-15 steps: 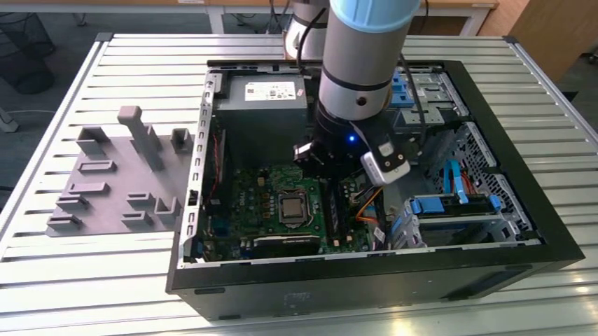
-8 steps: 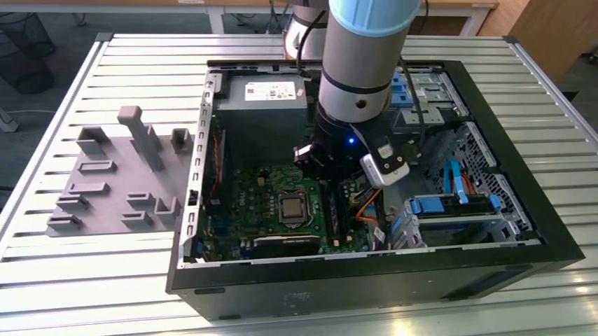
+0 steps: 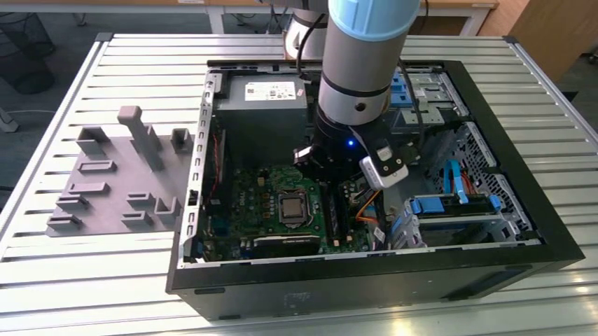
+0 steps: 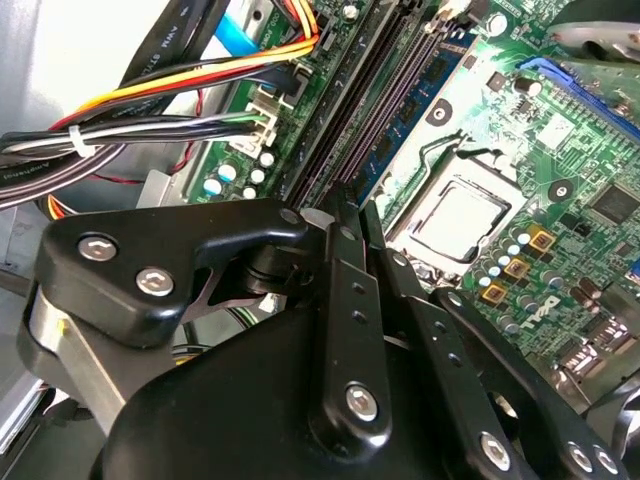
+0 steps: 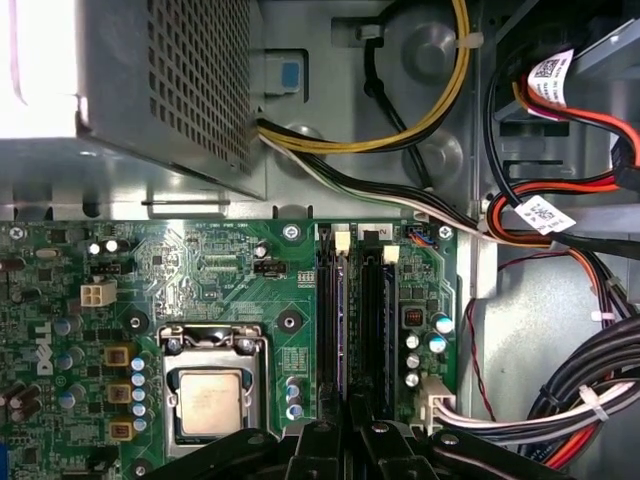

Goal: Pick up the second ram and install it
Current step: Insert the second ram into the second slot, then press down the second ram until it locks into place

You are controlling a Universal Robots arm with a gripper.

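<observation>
While the arm reaches down into the open computer case [image 3: 523, 231], we see the gripper [image 5: 350, 425] poised right over the motherboard's [image 5: 200, 270] memory slots [image 5: 352, 320], beside the silver processor [image 5: 210, 400]. Whether its fingers hold the second ram, or where that stick sits, we cannot tell. A grey tray [image 3: 112, 182] lies outside the case.

Even, bright overhead light; glare whitens the power supply [image 5: 40, 70] beyond the gripper [image 5: 350, 440] and sheens the table slats [image 3: 393, 325] (the near black linkage blurs slightly).
</observation>
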